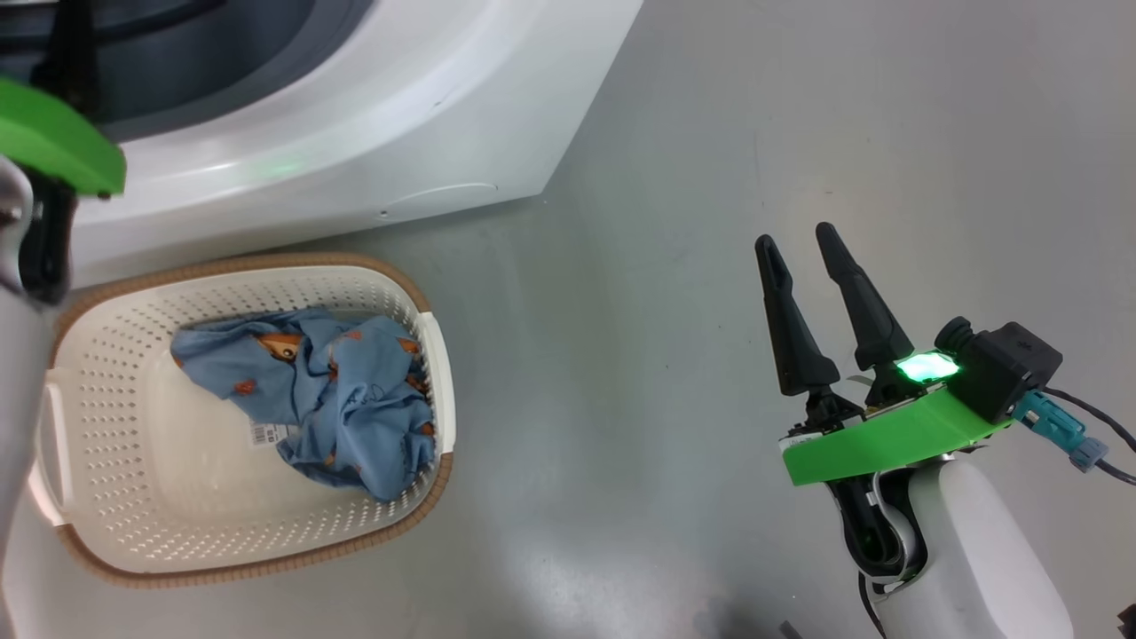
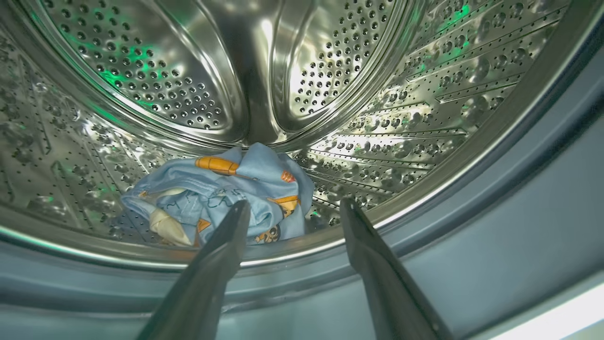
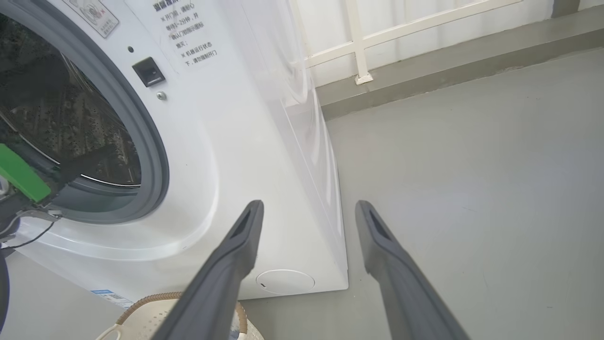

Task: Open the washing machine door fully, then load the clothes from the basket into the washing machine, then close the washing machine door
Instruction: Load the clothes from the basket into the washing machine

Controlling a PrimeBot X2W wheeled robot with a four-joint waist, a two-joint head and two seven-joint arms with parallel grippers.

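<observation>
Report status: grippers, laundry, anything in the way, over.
Left gripper open, empty, at drum mouth. Right gripper open, empty. One garment in drum, second garment in basket. Nothing blocking the opening.

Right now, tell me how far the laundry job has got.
Done: the mouth of the white washing machine stands open, and one light blue printed garment lies in its perforated steel drum. In hand: the open left hand, empty, sits at the drum's mouth; the right hand hangs open. Left: the blue garment in the cream perforated basket, then shutting the door.
</observation>
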